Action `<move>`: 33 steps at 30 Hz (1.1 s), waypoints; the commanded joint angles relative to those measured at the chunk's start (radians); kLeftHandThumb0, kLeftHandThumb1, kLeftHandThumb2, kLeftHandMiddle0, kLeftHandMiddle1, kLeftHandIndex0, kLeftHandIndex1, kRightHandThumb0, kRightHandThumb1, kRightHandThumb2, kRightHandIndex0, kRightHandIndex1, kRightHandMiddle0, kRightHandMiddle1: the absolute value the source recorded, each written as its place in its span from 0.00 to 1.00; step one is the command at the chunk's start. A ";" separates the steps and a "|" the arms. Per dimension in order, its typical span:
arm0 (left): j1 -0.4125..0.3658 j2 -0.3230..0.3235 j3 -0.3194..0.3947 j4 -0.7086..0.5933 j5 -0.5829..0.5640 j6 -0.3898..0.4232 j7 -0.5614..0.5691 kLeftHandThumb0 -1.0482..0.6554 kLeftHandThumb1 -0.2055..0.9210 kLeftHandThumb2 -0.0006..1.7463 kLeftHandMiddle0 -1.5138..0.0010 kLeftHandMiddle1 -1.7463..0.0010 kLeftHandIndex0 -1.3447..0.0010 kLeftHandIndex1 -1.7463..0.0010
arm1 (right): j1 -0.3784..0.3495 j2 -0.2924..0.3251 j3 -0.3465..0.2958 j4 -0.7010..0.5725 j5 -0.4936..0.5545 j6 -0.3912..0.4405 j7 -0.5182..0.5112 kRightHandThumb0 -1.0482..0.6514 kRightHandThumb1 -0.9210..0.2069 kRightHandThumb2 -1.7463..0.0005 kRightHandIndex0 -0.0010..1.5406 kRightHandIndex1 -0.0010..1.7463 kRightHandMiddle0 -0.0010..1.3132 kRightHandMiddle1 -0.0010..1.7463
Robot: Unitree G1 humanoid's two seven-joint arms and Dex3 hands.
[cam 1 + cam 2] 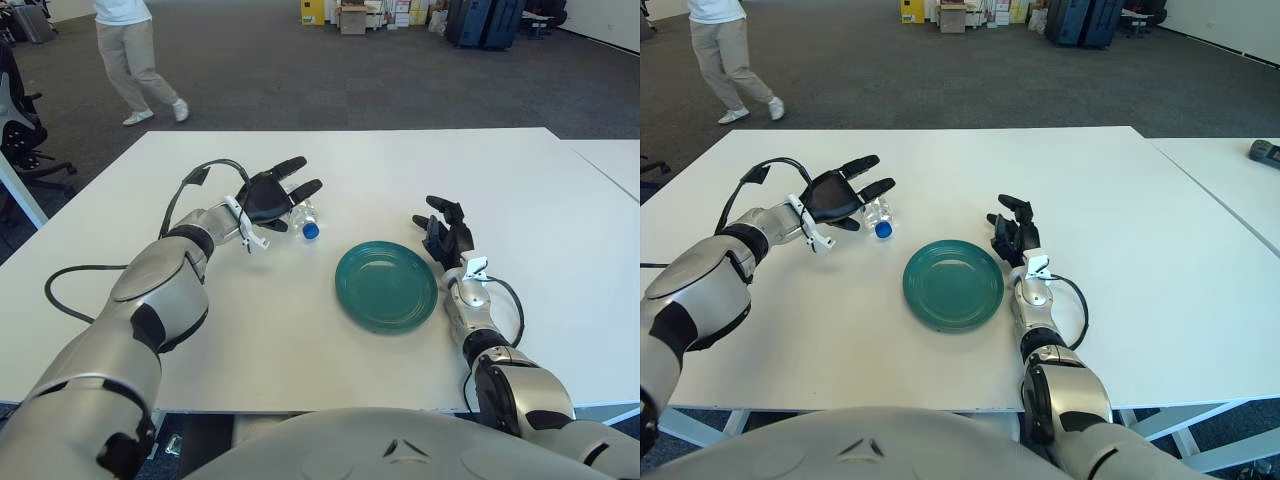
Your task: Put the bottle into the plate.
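Left eye view first: the left hand (268, 197) is out over the white table (300, 330), palm toward the bottle (305, 220), its dark fingers (291, 164) spread wide and stretched past it. The bottle, clear with a blue cap (311, 231), lies on its side on the tabletop, right against the hand, with the cap end poking out toward the plate. The thumb curls in low beside it, but whether any finger actually presses the bottle I cannot tell; nothing is gripped. The green plate (386, 285) sits near the bottle yet apart from it, with bare table between them. The right hand (446, 235) shows just beside the plate's right edge, fingers loosely bent and parted, holding nothing. A black cable (60, 290) loops on the table beside the left arm. Off behind the table, a person (130, 55) in light trousers walks across the dark carpet.

Now the right eye view: same story from a touch to the side. The left hand (840, 195) is fanned open, the bottle (878, 215) tucked at its palm side, cap pointing at the plate (953, 284). The right hand (1013, 232) is relaxed at the plate's right rim, and another table (1230, 190) stands to the right.
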 commanded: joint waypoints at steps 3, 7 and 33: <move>-0.040 0.015 -0.017 -0.001 0.018 0.012 -0.021 0.14 1.00 0.24 0.95 1.00 1.00 0.81 | 0.122 0.032 0.009 0.051 -0.010 0.000 -0.001 0.28 0.00 0.54 0.27 0.34 0.00 0.57; -0.043 0.014 -0.022 -0.001 0.022 0.008 -0.030 0.14 1.00 0.23 0.94 1.00 1.00 0.81 | 0.122 0.033 0.010 0.052 -0.010 -0.002 -0.001 0.27 0.00 0.53 0.27 0.34 0.00 0.58; -0.011 -0.016 -0.071 0.008 0.043 -0.007 -0.084 0.20 0.81 0.43 0.85 0.99 1.00 0.72 | 0.128 0.038 0.006 0.040 -0.001 0.008 0.008 0.27 0.00 0.54 0.28 0.36 0.00 0.56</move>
